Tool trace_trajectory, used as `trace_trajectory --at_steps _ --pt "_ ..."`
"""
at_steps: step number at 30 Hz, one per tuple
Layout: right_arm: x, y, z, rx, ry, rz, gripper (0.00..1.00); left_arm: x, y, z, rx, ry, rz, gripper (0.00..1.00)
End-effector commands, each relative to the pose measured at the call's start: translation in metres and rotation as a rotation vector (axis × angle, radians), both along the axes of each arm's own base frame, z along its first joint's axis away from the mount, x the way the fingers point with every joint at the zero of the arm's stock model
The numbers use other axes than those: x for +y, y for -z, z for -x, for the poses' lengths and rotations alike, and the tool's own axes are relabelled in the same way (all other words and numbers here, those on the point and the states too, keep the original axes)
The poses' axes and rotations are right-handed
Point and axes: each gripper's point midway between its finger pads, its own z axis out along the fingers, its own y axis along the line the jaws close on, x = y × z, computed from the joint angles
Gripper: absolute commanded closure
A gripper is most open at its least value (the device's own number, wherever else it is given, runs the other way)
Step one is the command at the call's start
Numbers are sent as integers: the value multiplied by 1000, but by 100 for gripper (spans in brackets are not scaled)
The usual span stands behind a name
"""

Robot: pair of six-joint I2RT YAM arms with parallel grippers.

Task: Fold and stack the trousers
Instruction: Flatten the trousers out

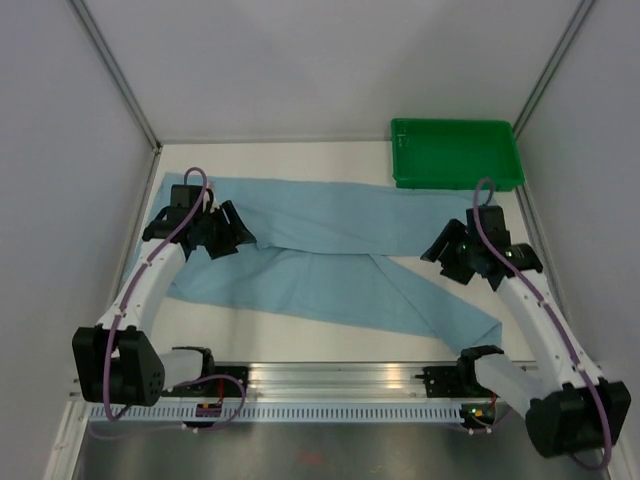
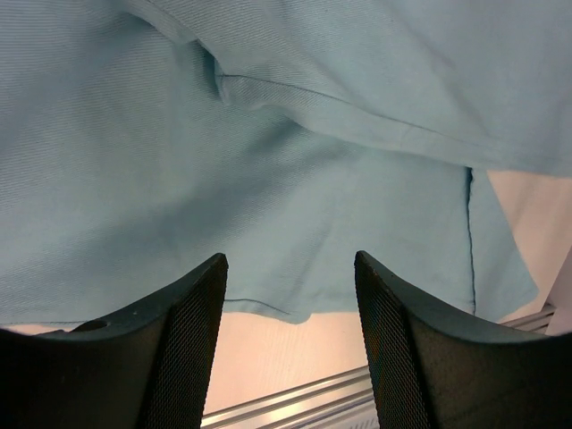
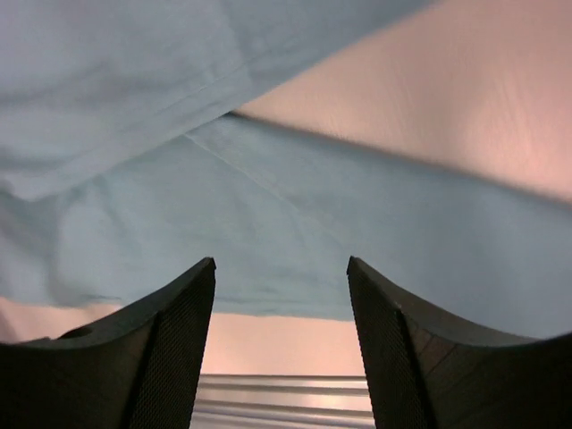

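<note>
L end effector (image 1: 222, 235) & R end effector (image 1: 455, 255): jaws apart, nothing clamped, each hovering well above the trousers (image 1: 330, 260), prob. to pick grip pts for the next fold. Trousers lie flat across the desk (image 1: 260, 340), partly doubled over; L over their left end, R over the right end, near the green tray (image 1: 455, 150).

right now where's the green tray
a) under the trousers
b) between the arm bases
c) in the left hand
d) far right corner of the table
d: the top view shows the tray on the table's far right corner, just beyond the far edge of the trousers.
</note>
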Motion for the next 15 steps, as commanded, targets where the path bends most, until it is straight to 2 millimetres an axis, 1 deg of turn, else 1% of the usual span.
trace_trajectory --at_steps 1,2,3,4,5,6,7,8,9,11,13,15 --pt "7 -1 34 28 455 -335 32 -2 -17 9 -68 44 3 35" --pt "12 -6 26 -27 522 -445 32 -2 -16 10 -67 46 1 35" --pt "13 20 35 15 604 -509 33 -4 -16 11 -67 54 11 35" --pt "13 6 30 -34 703 -641 33 -5 -16 11 -66 55 15 35" --pt "10 12 33 -30 738 -645 32 -6 -16 11 -65 57 22 35" --pt "3 10 35 -38 776 -624 32 -6 -14 12 -59 59 22 35" --pt "-14 16 35 -51 846 -537 30 -6 -13 12 -59 61 25 35" --pt "-22 28 50 11 861 -438 25 -6 -11 12 -57 62 24 35" --pt "-26 21 49 14 870 -401 23 -6 -10 13 -54 60 21 35" --pt "-23 35 50 93 855 -345 18 -6 -6 14 -48 60 20 36" --pt "-12 47 47 151 826 -366 15 -6 -3 16 -43 59 20 36" --pt "-5 72 52 244 846 -362 12 -4 -1 17 -38 48 18 36"
